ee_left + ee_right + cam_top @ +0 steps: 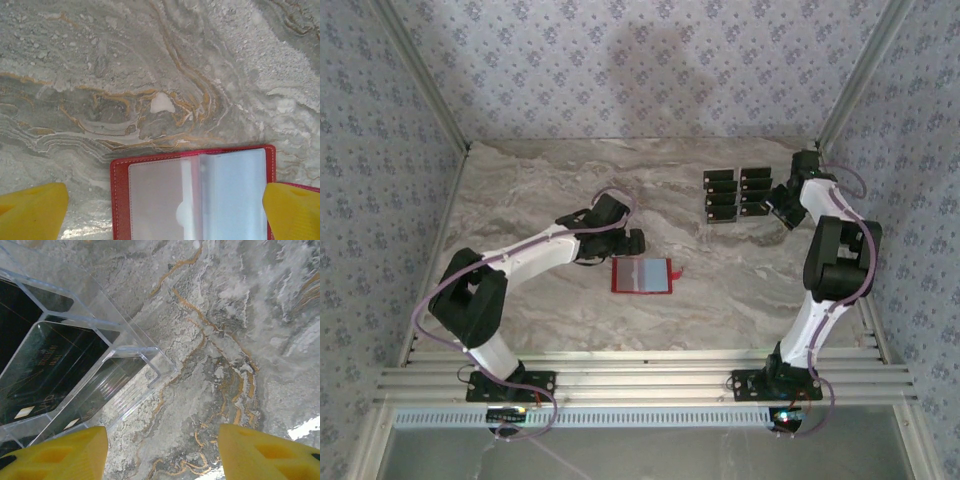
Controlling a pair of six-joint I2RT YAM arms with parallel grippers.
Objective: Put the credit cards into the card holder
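Observation:
The card holder (643,275) lies open on the marble table near the middle, red with grey inner pockets and its snap tab to the right. My left gripper (628,242) hovers just behind it, open. In the left wrist view the card holder (195,195) sits between and below the yellow fingertips (32,210), which touch nothing. The credit cards (738,192), black, stand in two rows in a clear rack at the back right. My right gripper (780,200) is at the rack's right side, open. In the right wrist view the credit cards (45,370) are at the left, and bare table lies between the fingers (270,452).
The clear rack (145,365) has raised see-through walls around the cards. Patterned walls close the table (540,190) at the back and both sides. An aluminium rail (640,380) runs along the near edge by the arm bases.

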